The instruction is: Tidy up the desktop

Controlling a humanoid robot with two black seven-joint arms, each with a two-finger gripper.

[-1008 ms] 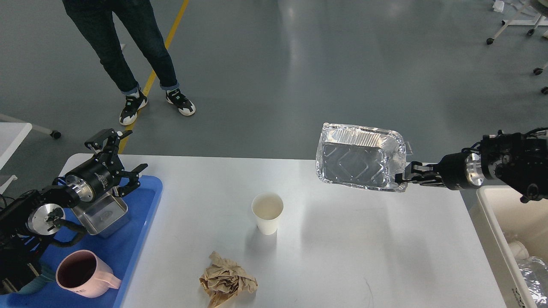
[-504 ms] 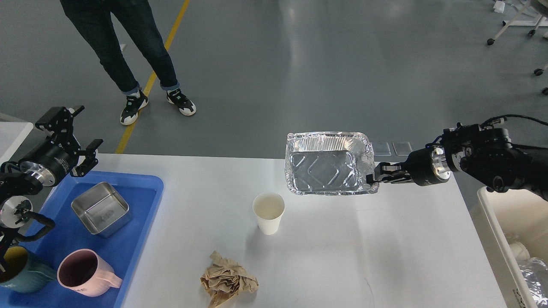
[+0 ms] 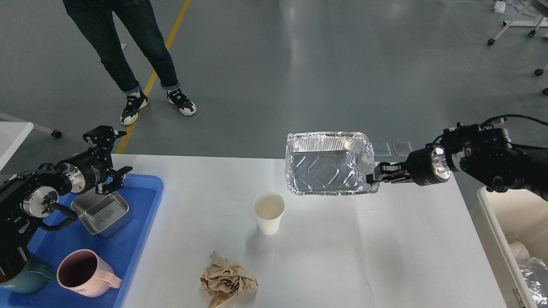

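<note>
The white desktop [image 3: 342, 252] fills the lower view. My right gripper [image 3: 373, 176] is shut on the right rim of a crinkled foil tray [image 3: 327, 163] and holds it in the air over the desktop's far edge, its opening towards me. A white paper cup [image 3: 268, 212] stands upright near the middle. A crumpled brown paper ball [image 3: 227, 280] lies near the front edge. My left gripper [image 3: 109, 160] is open and empty, above the far end of the blue tray [image 3: 137, 239] and just over a steel box [image 3: 100, 213].
The blue tray also holds a pink mug [image 3: 83, 273] and a teal mug [image 3: 19, 273]. A cream bin [image 3: 509, 239] with foil and cups inside stands at the right edge. A person's legs [image 3: 128, 51] stand beyond the table's far left.
The right gripper carried the foil tray left and has held still since half a second ago. The left gripper swung out left and has come back right over the blue tray.
</note>
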